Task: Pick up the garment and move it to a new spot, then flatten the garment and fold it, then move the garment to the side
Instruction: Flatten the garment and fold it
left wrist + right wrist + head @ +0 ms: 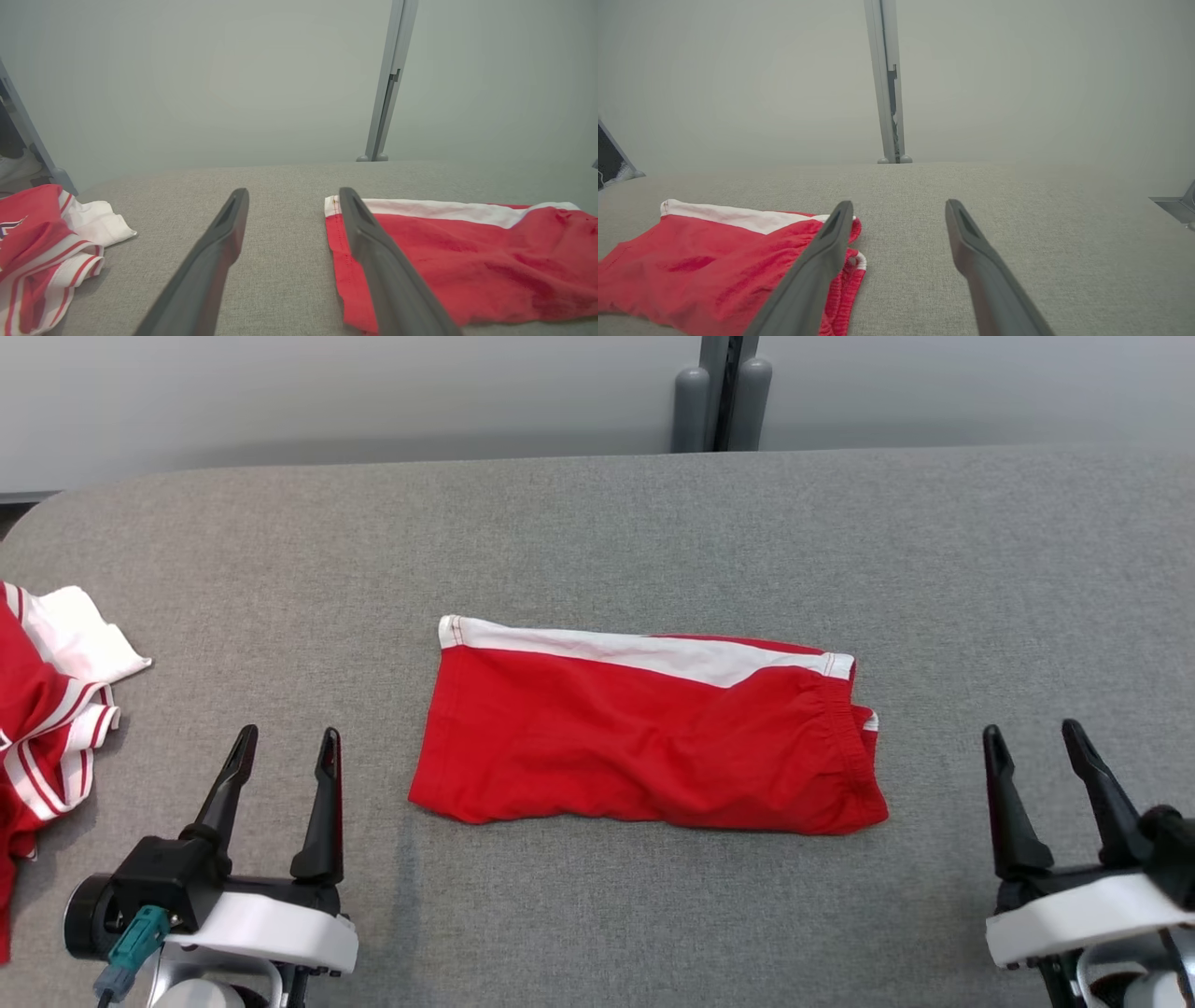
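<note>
left end effector (pixel 290 735) — empty

Setting: most likely a lab or robot test bay.
Evidence: work table (pixel 653 523) covered in plain grey woven fabric, far-left corner rounded; bare pale grey partition panels (pixel 327 392) standing just behind its far edge; grey metal post (pixel 711 373) joining the panels, two rounded feet at its base.
</note>
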Robot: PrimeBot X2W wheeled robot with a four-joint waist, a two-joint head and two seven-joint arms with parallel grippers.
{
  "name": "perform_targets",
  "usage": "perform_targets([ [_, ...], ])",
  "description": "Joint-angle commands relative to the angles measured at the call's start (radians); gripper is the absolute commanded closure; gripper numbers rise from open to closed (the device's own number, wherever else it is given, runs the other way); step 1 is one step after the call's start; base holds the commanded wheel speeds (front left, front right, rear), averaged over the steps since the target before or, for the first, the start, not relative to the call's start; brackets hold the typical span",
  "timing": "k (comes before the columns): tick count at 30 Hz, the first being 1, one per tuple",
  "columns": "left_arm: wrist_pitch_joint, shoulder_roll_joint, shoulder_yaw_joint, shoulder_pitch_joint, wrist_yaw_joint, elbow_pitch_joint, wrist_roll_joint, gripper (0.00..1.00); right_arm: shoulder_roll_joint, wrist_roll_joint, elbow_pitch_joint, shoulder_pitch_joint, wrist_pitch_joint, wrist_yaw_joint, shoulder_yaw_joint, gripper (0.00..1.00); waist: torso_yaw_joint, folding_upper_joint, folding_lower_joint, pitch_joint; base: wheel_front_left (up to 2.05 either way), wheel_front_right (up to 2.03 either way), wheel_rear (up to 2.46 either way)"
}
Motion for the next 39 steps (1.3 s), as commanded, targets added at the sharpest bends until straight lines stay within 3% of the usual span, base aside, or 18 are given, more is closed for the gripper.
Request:
perform_targets([
  [1,-0.001,-0.004,-0.004,-0.027,0.000,-0.006,0.006,0.00,-0.014,0.008,0.012,-0.040,0.016,0.000,0.023,0.00,0.014,0.0000,0.0000,0.016,0.00,0.00,0.00],
  [9,-0.014,-0.022,-0.020,-0.078,-0.009,0.013,0.007,0.00,-0.040,0.021,0.156,-0.195,0.138,0.000,0.120,0.00,0.059,0.0000,0.0000,0.072,0.00,0.00,0.00],
  [15,-0.025,-0.030,-0.023,-0.107,-0.019,0.036,0.010,0.00,-0.035,0.015,0.273,-0.267,0.195,0.000,0.126,0.00,0.075,0.0000,0.0000,0.102,0.00,0.00,0.00],
  [23,-0.035,-0.036,-0.027,-0.126,-0.026,0.060,0.011,0.00,-0.016,0.036,0.353,-0.246,0.201,0.000,0.092,0.00,0.080,0.0000,0.0000,0.117,0.00,0.00,0.00],
  [33,-0.040,-0.037,-0.030,-0.142,-0.032,0.080,0.015,0.00,0.007,0.129,0.369,-0.195,0.227,0.000,0.138,0.00,0.072,0.0000,0.0000,0.117,0.00,0.00,0.00],
  [34,-0.040,-0.037,-0.031,-0.143,-0.032,0.080,0.015,0.00,0.008,0.134,0.369,-0.197,0.229,0.000,0.140,0.07,0.071,0.0000,0.0000,0.117,0.00,0.00,0.00],
  [35,-0.041,-0.036,-0.031,-0.145,-0.033,0.081,0.016,0.00,0.008,0.140,0.369,-0.200,0.228,0.000,0.143,0.53,0.070,0.0000,0.0000,0.117,0.00,0.00,0.00],
  [36,-0.041,-0.036,-0.031,-0.146,-0.034,0.081,0.016,0.00,0.009,0.151,0.370,-0.203,0.227,0.000,0.143,0.65,0.069,0.0000,0.0000,0.117,0.00,0.00,0.00],
  [37,-0.042,-0.035,-0.032,-0.147,-0.035,0.081,0.017,0.00,0.009,0.157,0.370,-0.207,0.225,0.000,0.142,0.90,0.069,0.0000,0.0000,0.117,0.00,0.00,0.00],
  [38,-0.042,-0.034,-0.031,-0.148,-0.035,0.081,0.017,0.00,0.007,0.162,0.370,-0.211,0.220,0.000,0.139,1.00,0.068,0.0000,0.0000,0.117,0.00,0.00,0.00],
  [39,-0.042,-0.034,-0.030,-0.147,-0.035,0.082,0.017,0.00,0.005,0.171,0.372,-0.213,0.218,0.000,0.132,1.00,0.066,0.0000,0.0000,0.116,0.00,0.00,0.00],
])
